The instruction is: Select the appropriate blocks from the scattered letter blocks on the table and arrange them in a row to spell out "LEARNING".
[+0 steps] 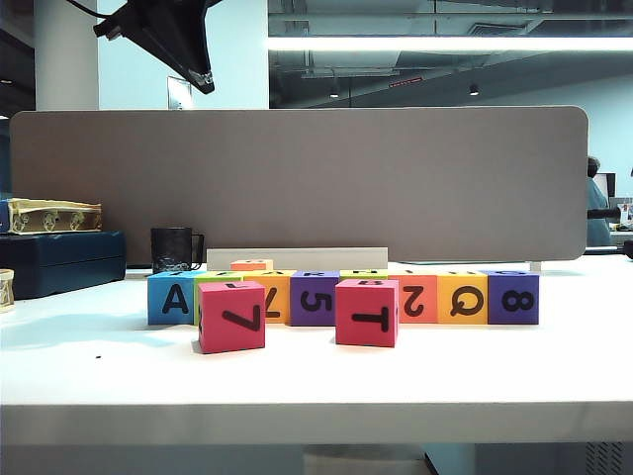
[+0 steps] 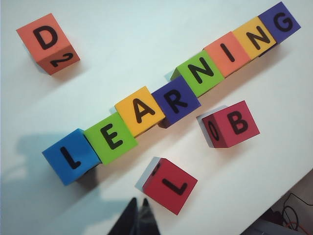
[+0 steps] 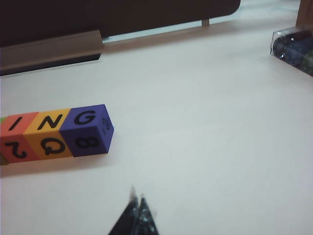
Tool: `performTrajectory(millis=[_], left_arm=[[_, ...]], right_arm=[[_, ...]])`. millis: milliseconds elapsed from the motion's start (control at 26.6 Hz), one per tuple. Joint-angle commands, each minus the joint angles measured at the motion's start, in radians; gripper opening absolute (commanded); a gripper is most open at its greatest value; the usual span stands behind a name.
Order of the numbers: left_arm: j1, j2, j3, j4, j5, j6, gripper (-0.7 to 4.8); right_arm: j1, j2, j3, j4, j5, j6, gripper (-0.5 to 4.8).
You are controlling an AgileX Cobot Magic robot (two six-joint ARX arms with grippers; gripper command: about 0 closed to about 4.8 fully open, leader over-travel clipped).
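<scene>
Several letter blocks stand in a row on the white table (image 1: 316,381). In the left wrist view their tops read LEARNING, from the blue L (image 2: 71,156) to the purple G (image 2: 280,22). Two red blocks (image 1: 231,317) (image 1: 367,313) sit apart in front of the row. An orange D block (image 2: 48,43) lies behind it. My left gripper (image 2: 138,201) hangs high above the row, shut and empty, and shows at the top left of the exterior view (image 1: 203,79). My right gripper (image 3: 137,196) is shut and empty over bare table near the purple G block (image 3: 87,129).
A grey-brown partition panel (image 1: 297,183) closes the back of the table. A dark blue box (image 1: 59,262) and a black mug (image 1: 175,249) stand at the back left. A clear container (image 3: 293,46) sits at the far edge in the right wrist view.
</scene>
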State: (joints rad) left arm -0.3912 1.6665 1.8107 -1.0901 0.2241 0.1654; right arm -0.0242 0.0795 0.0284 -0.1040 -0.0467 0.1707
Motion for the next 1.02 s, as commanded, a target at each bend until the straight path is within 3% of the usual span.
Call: performTrajectory(millis=[38,527,1016], left_arm=[[-0.001,-0.005,0.003,0.014,0.001,0.003,-0.05],[-0.001,-0.005,0.004,0.039,0.001,0.003,-0.05],[-0.001,-0.005,0.004,0.04,0.001,0.003,-0.05]], right_arm=[[0.001,-0.029,-0.012,0.019,0.004,0.005,-0.01],[0.001,-0.082,-0.027,-0.08,0.029,-0.148,-0.01],[0.001,-0.08,-0.027,-0.076,0.026,-0.148,-0.01]])
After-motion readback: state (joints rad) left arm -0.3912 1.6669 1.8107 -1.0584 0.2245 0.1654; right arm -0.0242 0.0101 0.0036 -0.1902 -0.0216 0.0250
